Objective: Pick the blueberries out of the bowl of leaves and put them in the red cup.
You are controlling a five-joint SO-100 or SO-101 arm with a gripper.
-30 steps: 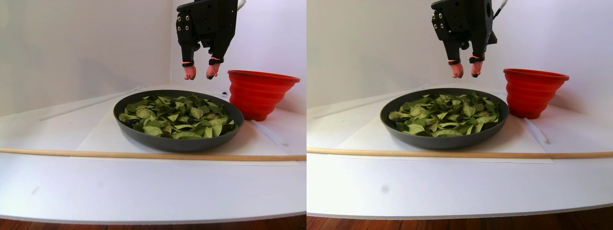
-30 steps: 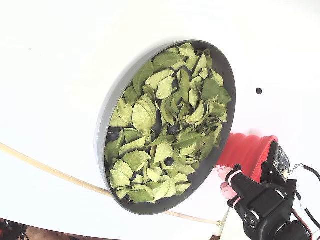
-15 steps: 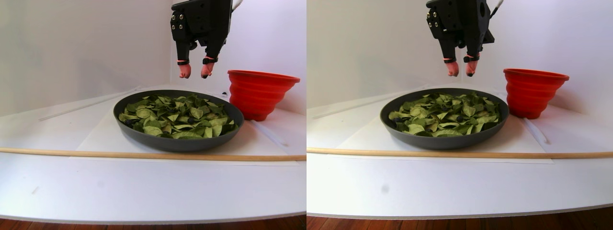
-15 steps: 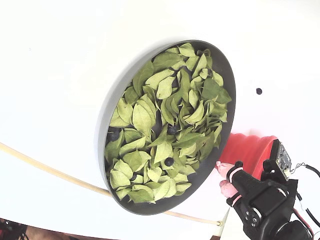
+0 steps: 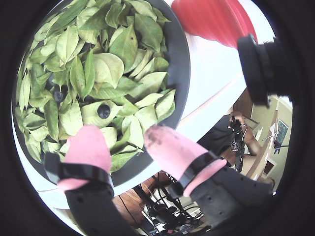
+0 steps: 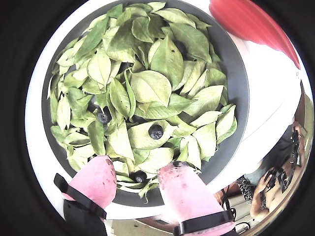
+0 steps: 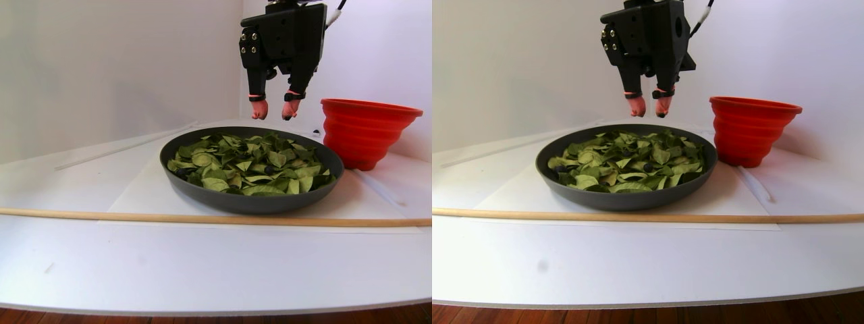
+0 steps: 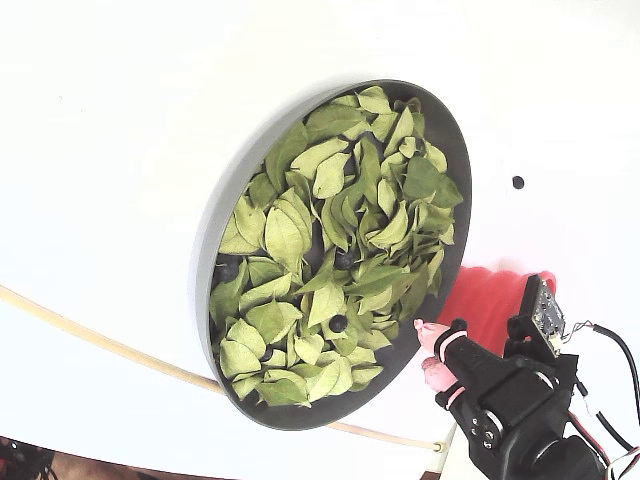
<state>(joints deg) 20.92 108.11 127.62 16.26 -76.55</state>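
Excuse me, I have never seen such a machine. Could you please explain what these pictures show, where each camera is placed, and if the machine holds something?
It is a small black robot arm ending in a two-finger gripper with pink fingertips. Two cameras ride on the wrist and look down past those fingertips. One wide picture shows two nearly equal side-on views of the white table. A fixed camera looks down from above.

On the table stands a wide, shallow dark grey bowl filled with small light-green leaves. Among them lie a few small round dark blueberries. Beside the bowl stands a red ribbed cup with a wide rim. A thin wooden rod lies in front of the bowl.

The gripper hangs nearly closed above the bowl's rim on the cup's side, and it holds nothing.
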